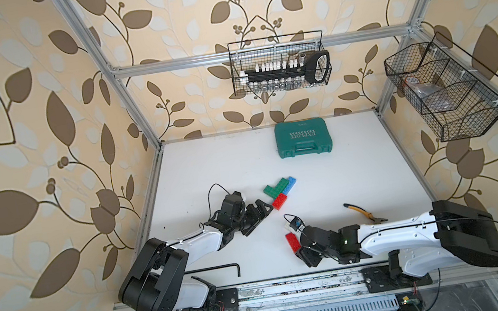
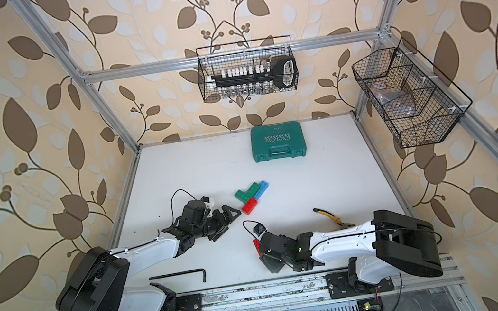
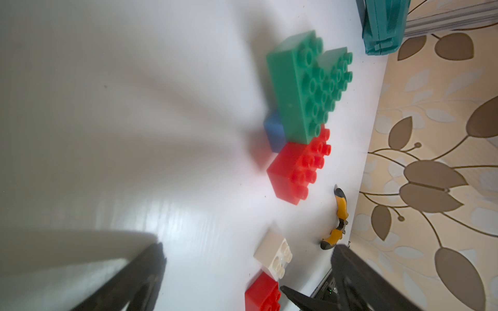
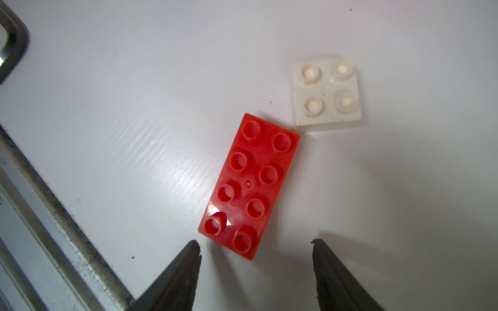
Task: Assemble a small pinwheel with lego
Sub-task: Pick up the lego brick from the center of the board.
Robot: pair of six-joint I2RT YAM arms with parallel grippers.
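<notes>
The pinwheel cluster [image 1: 280, 190] [image 2: 252, 194] lies mid-table: two green lego bricks [image 3: 304, 86] on a blue one [image 3: 275, 132], with a red one [image 3: 296, 169] attached. My left gripper [image 1: 262, 215] [image 3: 248, 246] stands open and empty just left of the cluster. A loose red brick [image 4: 249, 185] [image 1: 292, 242] and a white square brick [image 4: 326, 91] [image 3: 273, 253] lie flat, studs up, corner to corner. My right gripper [image 4: 256, 246] [image 1: 301, 251] hovers open over the red brick's near end without touching it.
Yellow-handled pliers [image 1: 365, 212] lie right of the right wrist. A black hex key [image 1: 215, 269] lies near the front rail. The teal tool case [image 1: 302, 137] sits at the back. Wire baskets [image 1: 278, 63] [image 1: 447, 91] hang on the frame.
</notes>
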